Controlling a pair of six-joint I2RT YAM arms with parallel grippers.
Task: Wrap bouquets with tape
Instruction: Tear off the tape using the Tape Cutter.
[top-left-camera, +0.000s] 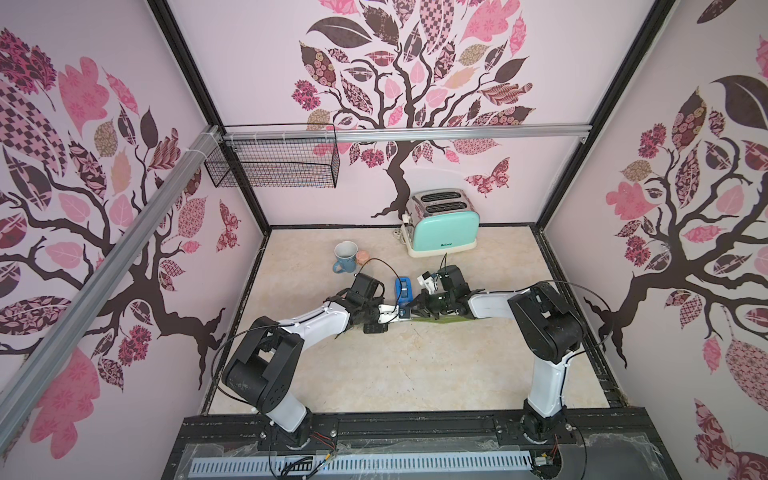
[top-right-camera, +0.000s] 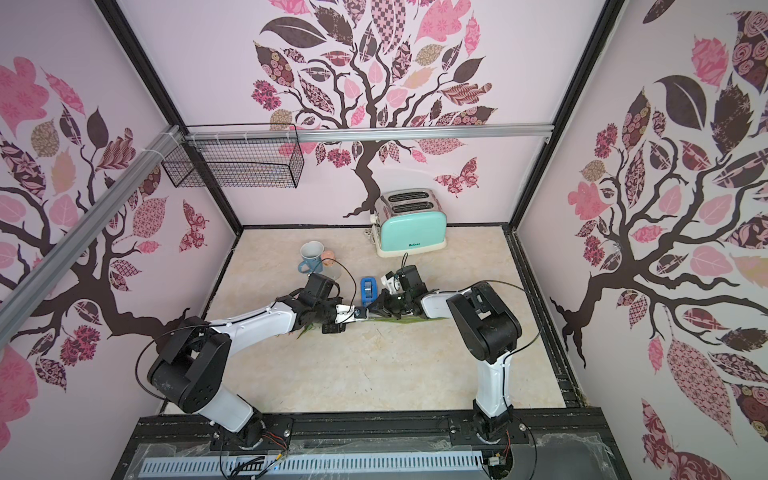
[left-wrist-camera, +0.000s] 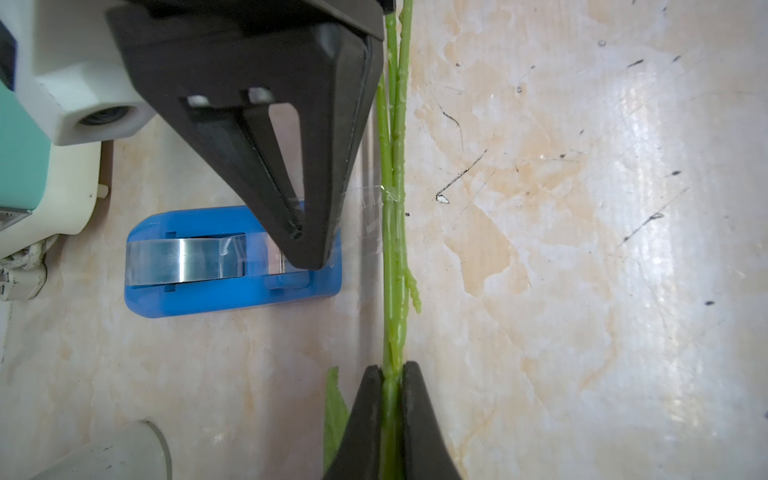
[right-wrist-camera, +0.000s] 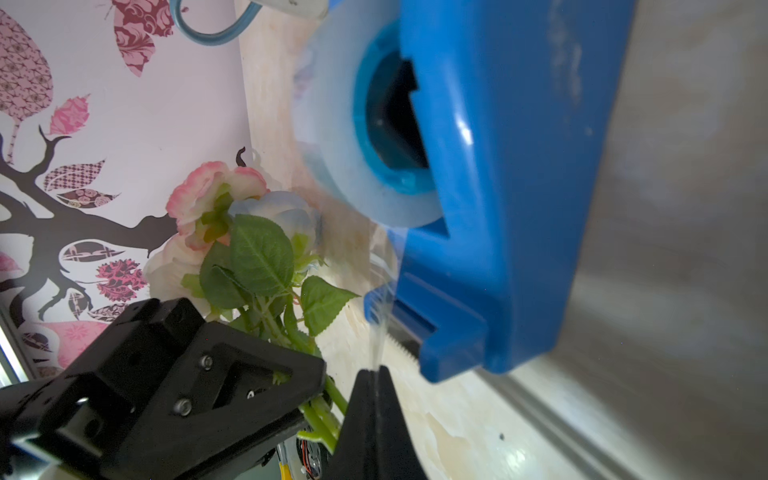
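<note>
The bouquet is held a little above the table. In the left wrist view my left gripper (left-wrist-camera: 391, 370) is shut on its green stems (left-wrist-camera: 392, 249). The pink and cream blooms (right-wrist-camera: 208, 203) show in the right wrist view; in both top views my left arm hides them. The tape sits in a blue dispenser (left-wrist-camera: 199, 291) just behind the stems, also seen as the dispenser (top-left-camera: 403, 291) in a top view. My right gripper (right-wrist-camera: 376, 372) is shut on the clear tape end pulled from the dispenser (right-wrist-camera: 519, 187). A clear strip (left-wrist-camera: 365, 208) reaches across to the stems.
A blue mug (top-left-camera: 345, 257) with a small pink object (top-left-camera: 363, 257) beside it stands behind my left arm. A mint toaster (top-left-camera: 442, 228) is at the back wall. A wire basket (top-left-camera: 274, 162) hangs on the rail at the upper left.
</note>
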